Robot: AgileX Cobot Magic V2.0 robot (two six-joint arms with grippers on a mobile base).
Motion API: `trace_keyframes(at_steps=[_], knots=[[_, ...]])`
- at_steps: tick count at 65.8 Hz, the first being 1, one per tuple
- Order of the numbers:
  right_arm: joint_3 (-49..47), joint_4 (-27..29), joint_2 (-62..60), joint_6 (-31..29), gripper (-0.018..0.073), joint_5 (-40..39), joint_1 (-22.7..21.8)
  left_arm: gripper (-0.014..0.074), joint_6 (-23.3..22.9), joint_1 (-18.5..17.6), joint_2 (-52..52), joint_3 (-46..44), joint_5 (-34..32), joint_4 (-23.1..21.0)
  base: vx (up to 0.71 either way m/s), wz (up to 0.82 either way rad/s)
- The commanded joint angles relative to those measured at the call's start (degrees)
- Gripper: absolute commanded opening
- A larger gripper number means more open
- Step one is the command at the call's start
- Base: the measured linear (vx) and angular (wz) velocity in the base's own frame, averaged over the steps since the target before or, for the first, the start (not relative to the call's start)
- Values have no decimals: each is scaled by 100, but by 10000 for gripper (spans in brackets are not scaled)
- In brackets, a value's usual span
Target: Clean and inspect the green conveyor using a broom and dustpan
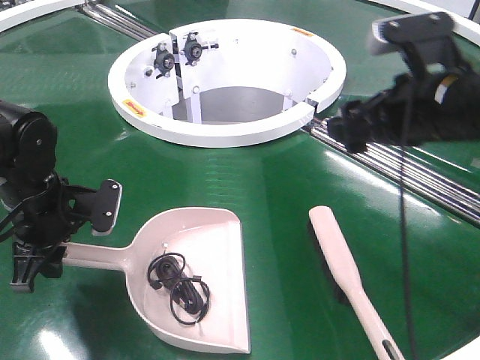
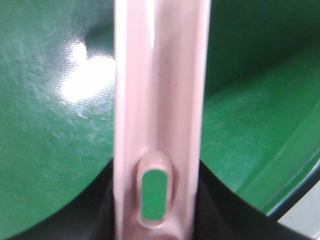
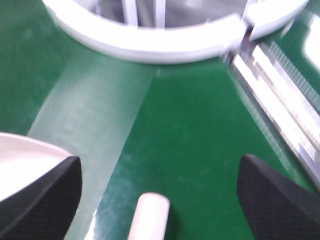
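Left jaws clamp the dustpan handle, as my front and left wrist views show; right jaws gape wide, the broom tip showing between them. From the front I see a black cable in the pan, both tools on the conveyor, white hub beyond.

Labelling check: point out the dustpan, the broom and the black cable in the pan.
dustpan point(image 1: 225, 255): front view, bare pan floor.
broom point(image 1: 336, 251): front view, paddle-shaped back.
black cable point(image 1: 182, 291): front view, coil lying inside the dustpan.
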Motion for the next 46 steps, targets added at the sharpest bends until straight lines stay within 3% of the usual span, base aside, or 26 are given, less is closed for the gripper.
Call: trace_keyframes(at_steps=[1, 11, 19, 29, 39, 46], knots=[[801, -38, -999, -217, 591, -1420, -6, -22, 42, -68, -204, -138, 192, -129, 0, 0], [2234, -38, -2272, -229, 557, -2368, -6, -22, 42, -68, -204, -138, 192, -129, 0, 0], [3006, -26, -3185, -222, 480, -2630, -6, -22, 42, -68, -204, -138, 192, -129, 0, 0], [3612, 119, -4078, -207, 271, -2673, -6, -22, 42, -68, -204, -138, 192, -129, 0, 0], [3711, 143, -4477, -207, -9, -2626, -6, -22, 42, -68, -204, -138, 192, -129, 0, 0], [3711, 143, -4507, -207, -11, -2642, -6, -22, 42, -68, -204, -138, 192, -129, 0, 0]])
